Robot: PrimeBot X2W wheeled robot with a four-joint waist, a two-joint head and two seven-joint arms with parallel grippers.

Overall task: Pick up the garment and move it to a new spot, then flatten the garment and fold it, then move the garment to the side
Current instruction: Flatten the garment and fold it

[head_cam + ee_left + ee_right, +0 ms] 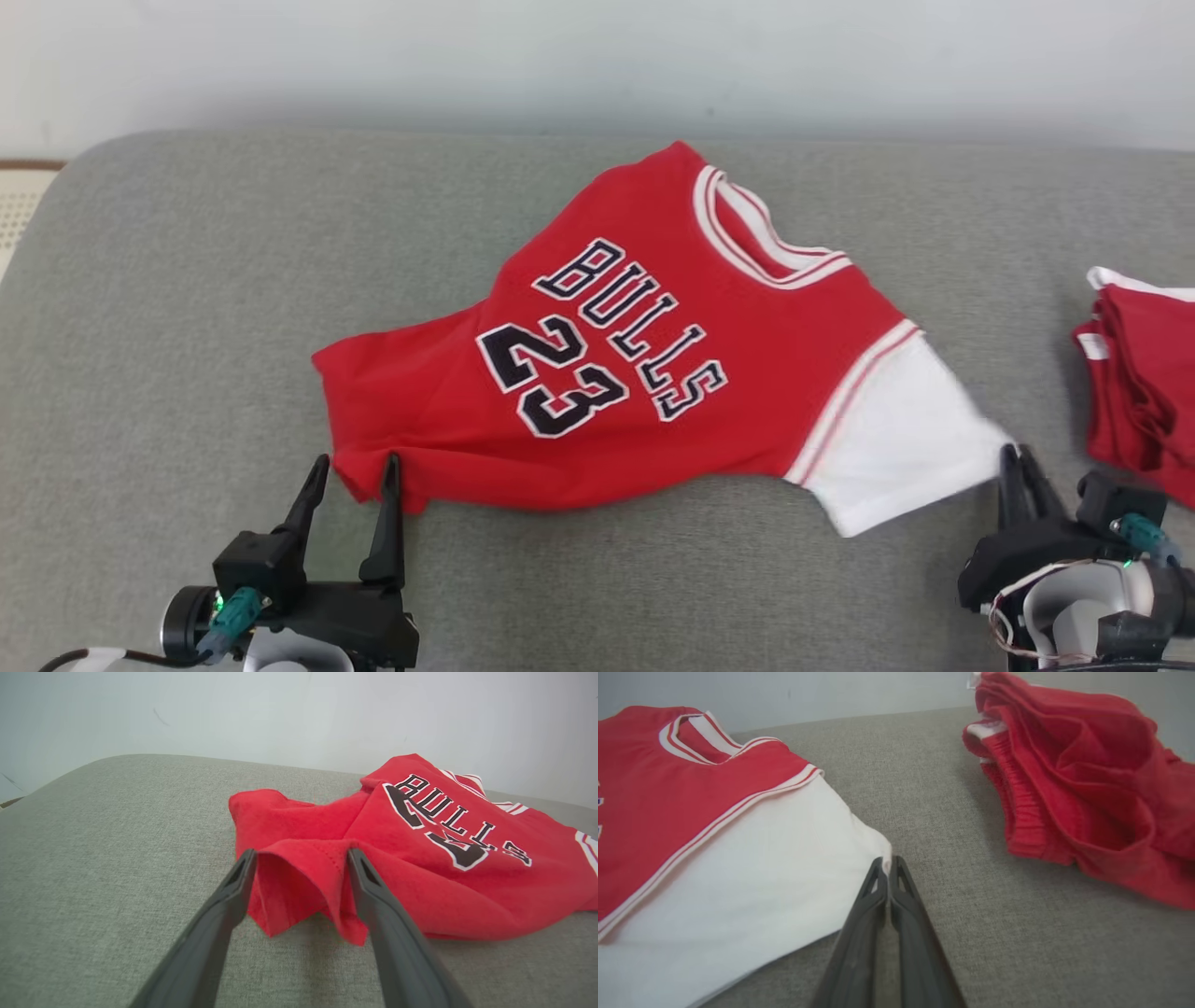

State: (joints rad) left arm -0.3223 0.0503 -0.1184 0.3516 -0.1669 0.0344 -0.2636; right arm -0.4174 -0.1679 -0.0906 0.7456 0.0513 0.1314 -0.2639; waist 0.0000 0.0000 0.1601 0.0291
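Right gripper (1019, 462) is pinching the outer corner of the white sleeve (896, 434) of the jersey (653, 373), fingers pressed together. Left gripper (355, 467) is standing wide open, straddling the red hem corner (299, 877) without clamping it. Judged step: securing both ends for the lift to a new spot; the left jaws are needing to close first. Jersey is lying face up, slanted and rumpled, on the grey cushion (140, 373), another red garment (1139, 383) sitting near its right.

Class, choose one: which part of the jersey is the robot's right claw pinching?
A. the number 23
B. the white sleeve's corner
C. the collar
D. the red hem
B: the right claw is shut on the corner of the white sleeve.
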